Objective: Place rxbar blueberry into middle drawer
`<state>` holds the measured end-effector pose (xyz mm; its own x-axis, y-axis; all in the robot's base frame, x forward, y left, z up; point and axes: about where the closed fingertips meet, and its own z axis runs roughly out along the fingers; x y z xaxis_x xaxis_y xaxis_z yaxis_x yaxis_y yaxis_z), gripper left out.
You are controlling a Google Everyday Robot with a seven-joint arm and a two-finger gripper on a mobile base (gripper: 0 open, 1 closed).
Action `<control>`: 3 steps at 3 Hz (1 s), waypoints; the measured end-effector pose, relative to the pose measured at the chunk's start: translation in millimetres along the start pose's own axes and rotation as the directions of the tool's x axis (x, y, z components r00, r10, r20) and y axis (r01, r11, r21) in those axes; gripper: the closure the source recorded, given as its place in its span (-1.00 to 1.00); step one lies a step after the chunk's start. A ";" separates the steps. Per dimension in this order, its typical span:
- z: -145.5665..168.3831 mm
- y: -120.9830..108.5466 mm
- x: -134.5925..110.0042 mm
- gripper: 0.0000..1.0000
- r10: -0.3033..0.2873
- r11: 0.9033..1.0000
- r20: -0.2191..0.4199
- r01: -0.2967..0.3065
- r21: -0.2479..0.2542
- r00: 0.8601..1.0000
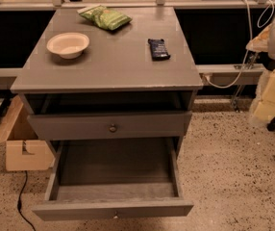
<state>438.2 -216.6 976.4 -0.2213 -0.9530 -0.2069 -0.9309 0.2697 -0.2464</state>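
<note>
The rxbar blueberry [158,48], a small flat dark navy bar with pale print, lies on the right part of the grey cabinet top [113,64]. The middle drawer [116,170] is pulled wide open below, and its grey floor is bare. My gripper is in view. Its pale, padded parts show at the right edge, well away from the bar and the drawer.
A green crinkly snack bag [105,17] and a white bowl [68,44] sit on the cabinet top. A drawer front with a dark knob [112,127] is above the open drawer. A cardboard box [19,146] and a black cable [20,201] are on the floor at left.
</note>
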 end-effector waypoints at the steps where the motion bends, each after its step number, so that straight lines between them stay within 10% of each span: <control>1: 0.0 0.0 0.0 -1.00 0.000 1.000 0.000 0.000 0.000 1.000; 3: 59.9 -71.3 -52.2 -1.00 0.145 0.988 0.179 -0.153 0.030 0.973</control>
<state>533.5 -177.8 948.0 -0.2986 -0.8636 -0.4062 -0.8772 0.4160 -0.2398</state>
